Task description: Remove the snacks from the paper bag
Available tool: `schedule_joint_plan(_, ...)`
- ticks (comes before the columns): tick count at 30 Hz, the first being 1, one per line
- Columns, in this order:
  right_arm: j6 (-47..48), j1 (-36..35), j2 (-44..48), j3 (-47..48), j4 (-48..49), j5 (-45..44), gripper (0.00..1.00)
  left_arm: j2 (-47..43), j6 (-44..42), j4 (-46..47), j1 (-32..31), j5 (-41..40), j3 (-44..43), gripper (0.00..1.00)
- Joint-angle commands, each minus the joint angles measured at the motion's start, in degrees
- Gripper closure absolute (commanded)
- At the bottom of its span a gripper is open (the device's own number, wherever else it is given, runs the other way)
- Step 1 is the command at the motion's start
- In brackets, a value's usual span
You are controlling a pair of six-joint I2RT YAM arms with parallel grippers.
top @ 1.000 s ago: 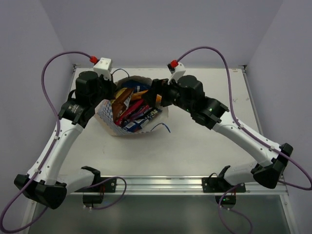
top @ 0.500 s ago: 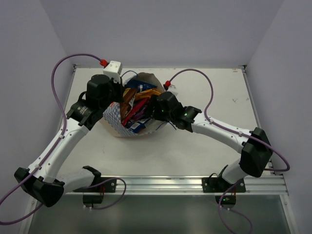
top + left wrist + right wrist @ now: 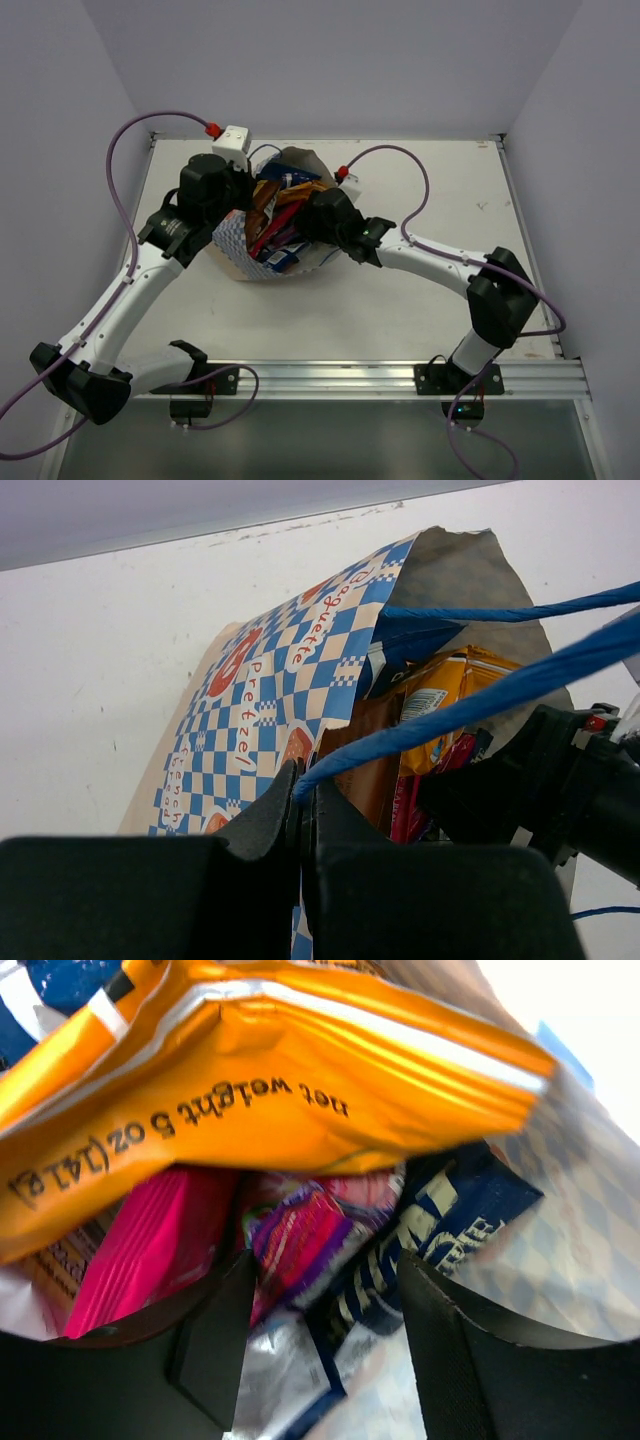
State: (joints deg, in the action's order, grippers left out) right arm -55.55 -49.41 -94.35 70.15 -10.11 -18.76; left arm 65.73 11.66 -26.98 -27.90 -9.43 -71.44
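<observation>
The paper bag [image 3: 232, 238] stands upright toward the back of the table, mouth open upward, snacks spilling inside. My left gripper [image 3: 305, 795] is shut on the bag's blue string handle [image 3: 470, 700], pulling the bag's checkered wall [image 3: 270, 690] up. My right gripper [image 3: 320, 1280] is open inside the bag mouth [image 3: 300, 225]. Between its fingers lie a small magenta candy packet [image 3: 305, 1235] and a dark blue packet [image 3: 420, 1230]. An orange-yellow chips packet [image 3: 250, 1090] hangs just above, a pink packet [image 3: 140, 1250] to the left, and a silver-backed packet [image 3: 290, 1360] below.
The white table [image 3: 420, 310] stretches to the right and front of the bag. A metal rail [image 3: 330, 375] runs along the near edge. Grey walls close in the back and sides. Purple cables [image 3: 130, 140] arc above both arms.
My right gripper has dropped from beside the bag's rim into its mouth, the arm stretching low across the table. My left gripper shifted slightly right, still gripping the handle.
</observation>
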Motion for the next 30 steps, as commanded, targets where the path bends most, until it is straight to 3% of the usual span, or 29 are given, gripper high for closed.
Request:
schedule_joint_plan(1,-0.45,0.54,-1.45,1.04,6.49,-2.07,0.39,-0.43,1.52,2.90,-0.66,-0.32,0.25,1.00)
schedule_joint_plan(8,0.53,0.89,-1.72,0.25,12.04,-1.36,0.42,-0.87,1.70,2.64,-0.66,-0.32,1.56,1.00)
schedule_joint_plan(15,2.81,1.24,1.00,-0.45,11.96,-1.45,0.98,-0.96,2.05,2.55,-0.66,-1.02,2.27,1.00)
schedule_joint_plan(25,15.01,1.42,23.49,-1.60,6.61,3.82,1.00,-0.70,1.08,1.76,-0.66,-4.10,1.48,1.00)
schedule_joint_plan(30,18.19,7.47,32.63,-4.12,5.01,2.25,1.00,-0.43,0.82,1.49,-0.58,-4.28,0.86,1.00)
